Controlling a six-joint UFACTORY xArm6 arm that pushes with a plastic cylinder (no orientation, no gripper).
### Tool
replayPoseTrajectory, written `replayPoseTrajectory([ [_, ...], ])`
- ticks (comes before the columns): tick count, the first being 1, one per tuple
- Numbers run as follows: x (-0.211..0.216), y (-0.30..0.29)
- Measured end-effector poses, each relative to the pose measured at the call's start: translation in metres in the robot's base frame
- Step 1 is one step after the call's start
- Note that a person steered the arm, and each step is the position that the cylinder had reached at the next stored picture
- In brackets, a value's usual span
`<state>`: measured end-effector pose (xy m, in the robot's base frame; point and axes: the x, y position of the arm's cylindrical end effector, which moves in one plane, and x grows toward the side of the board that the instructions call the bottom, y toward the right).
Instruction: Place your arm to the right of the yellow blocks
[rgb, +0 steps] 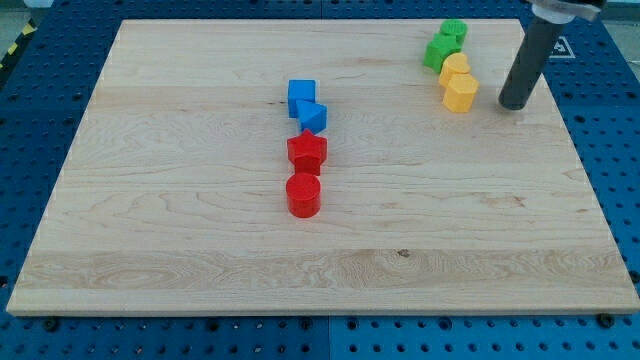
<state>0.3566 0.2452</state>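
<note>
Nearest the camera on our bench (200, 270) stands the red cylinder (303, 195); just above it, touching or nearly so, sits the red star-shaped block (307, 151); above that come two blue blocks, a small one (313, 116) and a blue cube (301, 96), so the four make a short column near the middle of the board. Towards the view's top right lies the other cluster; two green blocks, one larger (439, 50) and one smaller (454, 31), with the two yellow blocks pressed below them, a rounded one (455, 66) and a blockier one (460, 93). Our arm carries no fingers at all, so there is nothing spread or pinching to report; it ends in a dark rod, and my tip (513, 104) rests on the wood just to the view's right of the lower yellow block, near it but with a clear strip of board between them. We judge the step as all but done; doing it well now means holding clear of the yellow pair, since a drift towards the view's left would nudge them into the green ones; any small correction should run parallel to the yellow blocks, keeping the gap open and the tip level with them.
</note>
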Motion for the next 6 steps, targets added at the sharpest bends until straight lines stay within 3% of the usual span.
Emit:
replayPoseTrajectory([
  [1, -0.020, 0.003],
  [4, -0.028, 0.003],
  [6, -0.083, 0.005],
])
